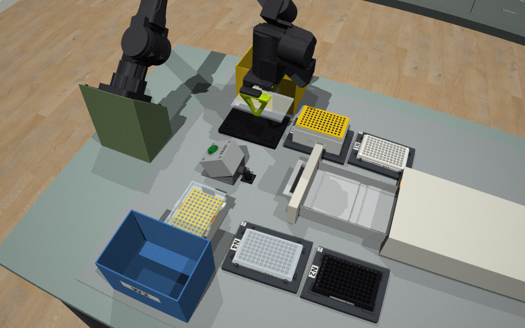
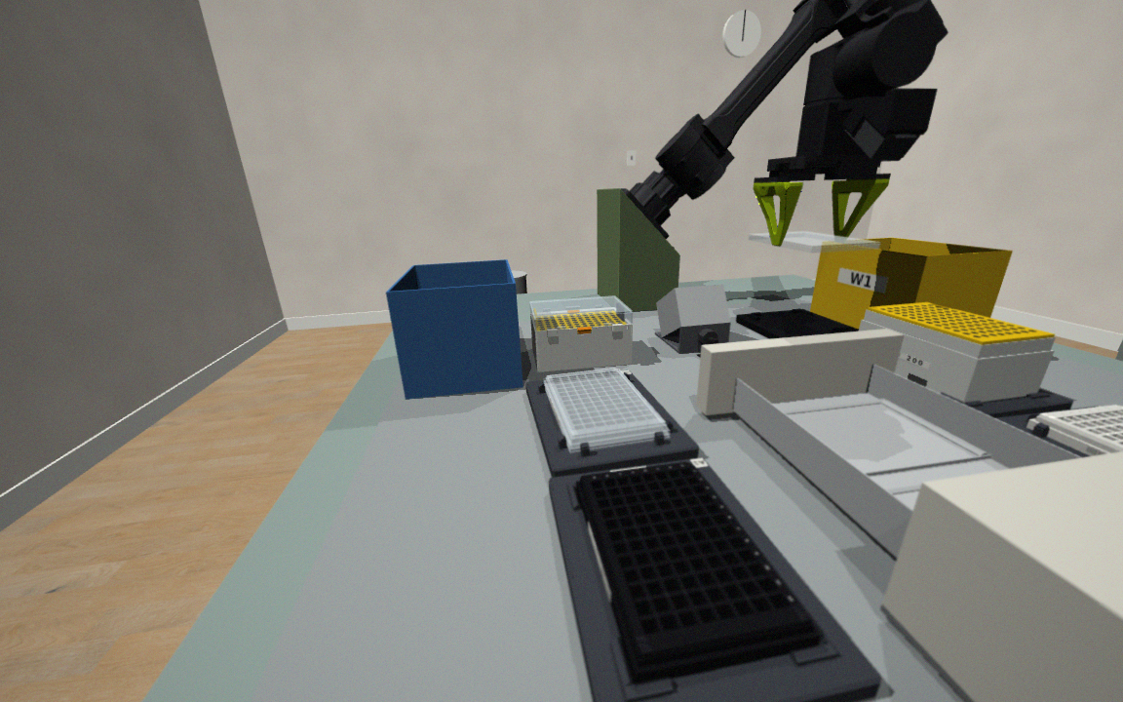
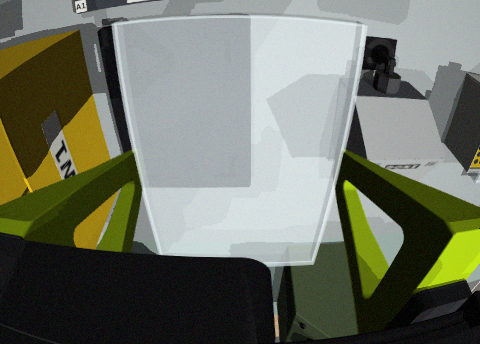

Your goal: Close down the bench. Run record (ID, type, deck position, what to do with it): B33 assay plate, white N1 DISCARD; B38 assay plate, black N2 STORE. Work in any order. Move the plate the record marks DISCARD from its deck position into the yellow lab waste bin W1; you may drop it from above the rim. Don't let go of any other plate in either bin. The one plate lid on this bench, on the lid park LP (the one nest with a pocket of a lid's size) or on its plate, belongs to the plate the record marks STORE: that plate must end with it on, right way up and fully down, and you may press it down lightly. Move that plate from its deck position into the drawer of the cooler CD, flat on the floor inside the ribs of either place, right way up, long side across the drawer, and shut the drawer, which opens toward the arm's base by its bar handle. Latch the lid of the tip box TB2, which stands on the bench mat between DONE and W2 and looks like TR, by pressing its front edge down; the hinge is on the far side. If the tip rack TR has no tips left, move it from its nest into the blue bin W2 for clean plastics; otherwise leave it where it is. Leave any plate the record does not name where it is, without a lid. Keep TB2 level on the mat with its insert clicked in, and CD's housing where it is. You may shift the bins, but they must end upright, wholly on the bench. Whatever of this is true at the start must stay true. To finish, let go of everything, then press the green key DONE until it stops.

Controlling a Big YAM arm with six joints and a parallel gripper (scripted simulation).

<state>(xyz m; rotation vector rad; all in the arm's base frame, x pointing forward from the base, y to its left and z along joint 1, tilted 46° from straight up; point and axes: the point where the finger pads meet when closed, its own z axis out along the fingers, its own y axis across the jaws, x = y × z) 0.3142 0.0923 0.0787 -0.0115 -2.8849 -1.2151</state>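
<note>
W1 on yellow bin [image 2: 941,270]

We see a wood floor [image 2: 112,524], a beige wall [image 2: 461,131] with a round clock [image 2: 741,32], and a grey wall [image 2: 68,217]

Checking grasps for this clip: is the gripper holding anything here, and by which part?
Yes. The gripper is shut on the clear plate lid, its fingers clamping the two long side edges near their middle, carried flat in the air.

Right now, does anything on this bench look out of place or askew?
Nothing looks spilled or damaged. The clear plate lid is off its black lid park, held level in the claw beside the yellow bin. The cooler drawer stands open.
</note>
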